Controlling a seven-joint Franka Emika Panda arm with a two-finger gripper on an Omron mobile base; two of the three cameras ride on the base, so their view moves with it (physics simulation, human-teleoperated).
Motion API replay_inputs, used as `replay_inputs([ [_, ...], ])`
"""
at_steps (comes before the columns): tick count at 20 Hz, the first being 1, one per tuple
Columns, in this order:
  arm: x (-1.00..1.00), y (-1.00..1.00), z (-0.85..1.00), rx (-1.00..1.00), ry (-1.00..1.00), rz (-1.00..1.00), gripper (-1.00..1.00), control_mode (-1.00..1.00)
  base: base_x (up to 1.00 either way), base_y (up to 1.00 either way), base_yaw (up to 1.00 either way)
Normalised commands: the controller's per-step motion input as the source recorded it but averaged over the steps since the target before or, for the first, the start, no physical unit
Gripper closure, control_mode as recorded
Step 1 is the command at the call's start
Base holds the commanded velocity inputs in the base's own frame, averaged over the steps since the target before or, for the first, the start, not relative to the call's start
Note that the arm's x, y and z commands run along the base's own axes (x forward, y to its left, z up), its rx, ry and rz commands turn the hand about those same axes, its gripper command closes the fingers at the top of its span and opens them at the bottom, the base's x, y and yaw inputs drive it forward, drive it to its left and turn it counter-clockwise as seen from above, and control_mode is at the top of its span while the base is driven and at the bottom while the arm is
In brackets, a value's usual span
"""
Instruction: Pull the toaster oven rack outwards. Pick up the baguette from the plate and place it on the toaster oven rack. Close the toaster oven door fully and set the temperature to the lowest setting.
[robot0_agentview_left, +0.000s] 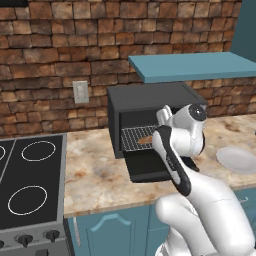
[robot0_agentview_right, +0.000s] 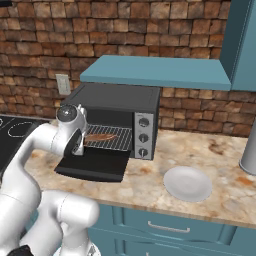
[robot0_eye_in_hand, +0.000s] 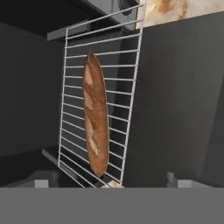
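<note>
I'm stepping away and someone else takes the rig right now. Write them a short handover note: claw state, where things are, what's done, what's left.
Claw: open, holding nothing, just above the baguette.
Baguette: lying on the rack, released.
Rack: inside the toaster oven, behind the dropped-down door.
Plate: on the counter right of the oven, nothing on it.
Done: baguette placed.
Left: withdraw the arm, shut the door fully, set the temperature knob to lowest; which of the three knobs that is, I cannot tell.
</note>
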Motion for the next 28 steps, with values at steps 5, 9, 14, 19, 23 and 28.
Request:
replay_inputs([
  [5, -0.06, -0.65, 0.09, 0.0, 0.33, 0.07, -1.0, -1.0, 0.0, 0.0, 0.0],
  [9, 0.0, -0.38, -0.22, -0.03, 0.3, 0.29, -1.0, -1.0, 0.0, 0.0, 0.0],
  [14, 0.13, -0.01, -0.63, -0.08, 0.14, 0.37, -1.0, -1.0, 0.0, 0.0, 0.0],
  [19, 0.3, 0.0, -0.55, -0.11, 0.02, 0.27, -1.0, -1.0, 0.0, 0.0, 0.0],
  [23, 0.24, 0.04, -0.45, -0.13, 0.0, 0.12, -1.0, -1.0, 0.0, 0.0, 0.0],
  [28, 0.11, 0.0, -0.4, -0.13, -0.04, 0.06, -1.0, -1.0, 0.0, 0.0, 0.0],
])
